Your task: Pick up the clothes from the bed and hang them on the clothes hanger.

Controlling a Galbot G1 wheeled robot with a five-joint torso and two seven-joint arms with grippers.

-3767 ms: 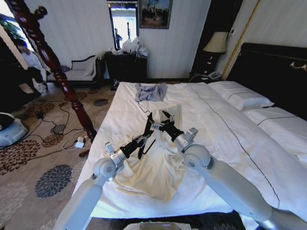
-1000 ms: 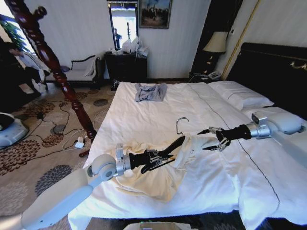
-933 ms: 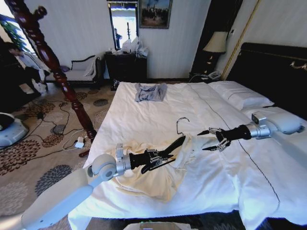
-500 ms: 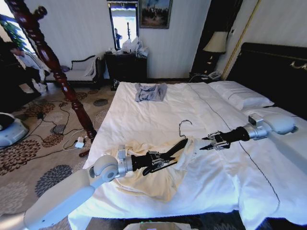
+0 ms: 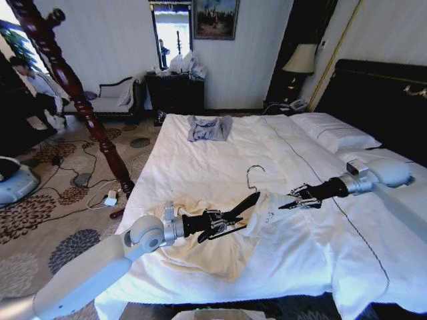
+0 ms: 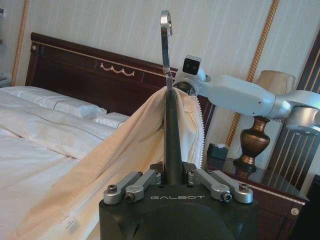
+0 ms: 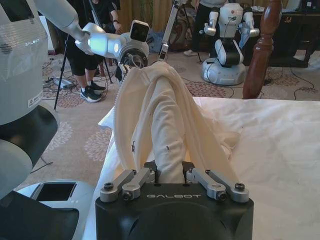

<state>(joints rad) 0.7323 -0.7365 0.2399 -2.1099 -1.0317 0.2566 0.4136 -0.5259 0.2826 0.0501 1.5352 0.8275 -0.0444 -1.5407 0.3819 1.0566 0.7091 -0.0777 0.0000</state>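
A bedroom with striped pale walls, a patterned carpet and a dark-red turned wooden post (image 5: 67, 87) at the head view's 10 o'clock holds the bed (image 5: 200, 153), its white sheets running to the white pillows (image 5: 337, 137) and dark headboard (image 5: 383, 100) at 2 o'clock. A small blue-grey garment (image 5: 209, 128) lies near the bed's far edge at 12 o'clock.

Compared with half a second ago, the right arm has drawn in a little: its claw now sits right at the cloth's edge, and the hanger's hook has shifted slightly toward the left.

At 7 o'clock the left gripper (image 5: 223, 219) reaches in from the left, its fingers clamped on the black arm of the clothes hanger (image 5: 241, 203), whose silver hook stands up above the sheet. The clothes (image 5: 213, 243), a cream robe-like garment, lie heaped on the near part of the bed below the hanger, one end lifted over the hanger's right shoulder. From 3 o'clock the right gripper (image 5: 298, 197) meets that lifted end.

The left wrist view shows the hanger's black stem gripped between the fingers (image 6: 141, 183) and cream cloth draped over its top beneath the hook. The right wrist view shows what the head view cannot: the fingers (image 7: 134, 181) pinched together on a bunched fold of the cream cloth, which rises toward the left arm's wrist beyond.
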